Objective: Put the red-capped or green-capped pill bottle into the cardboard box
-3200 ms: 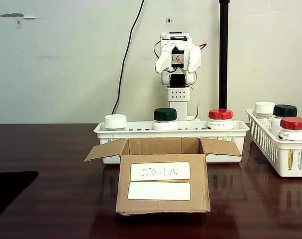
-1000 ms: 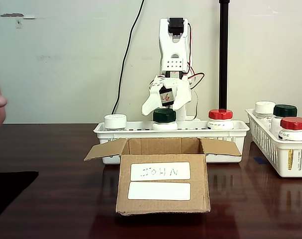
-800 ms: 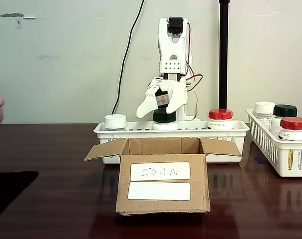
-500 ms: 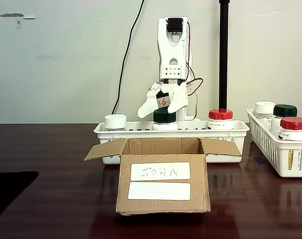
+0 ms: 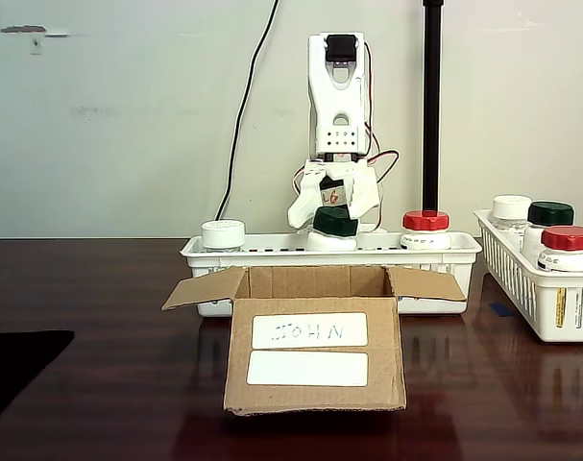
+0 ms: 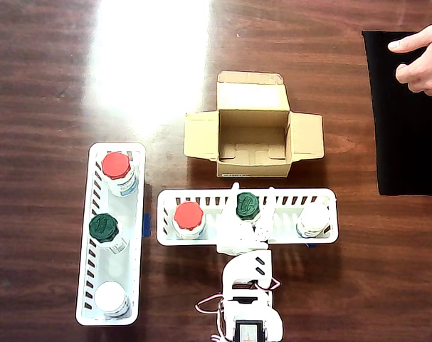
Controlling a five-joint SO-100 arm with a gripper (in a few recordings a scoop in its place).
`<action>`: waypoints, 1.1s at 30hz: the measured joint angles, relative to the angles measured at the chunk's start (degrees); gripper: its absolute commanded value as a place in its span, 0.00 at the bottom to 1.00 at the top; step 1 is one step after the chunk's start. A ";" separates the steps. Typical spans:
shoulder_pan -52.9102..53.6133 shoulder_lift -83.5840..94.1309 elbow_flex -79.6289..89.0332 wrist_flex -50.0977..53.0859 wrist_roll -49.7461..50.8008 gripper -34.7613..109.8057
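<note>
The pill bottle with its dark-green ribbed cap stands in the middle of a long white basket, tilted a little to the right in the fixed view. My white gripper comes down from above and is open around the cap, one finger on each side. The cardboard box sits in front of the basket with its four flaps open; its inside holds nothing. The bottle's label is hidden behind the basket wall.
The same basket holds a red-capped bottle and a white-capped bottle. A second basket with three bottles stands at the right. A black pole rises behind. A person's hand rests over a black mat.
The gripper came down onto the green cap and its fingers stayed wide open. The bottle has shifted right and tilted. The hand at the left edge has gone.
</note>
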 measured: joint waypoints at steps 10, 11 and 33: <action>-0.62 9.67 0.97 10.63 -0.97 0.65; -0.79 9.84 1.41 10.81 -0.97 0.65; 0.44 2.90 3.52 6.33 1.14 0.54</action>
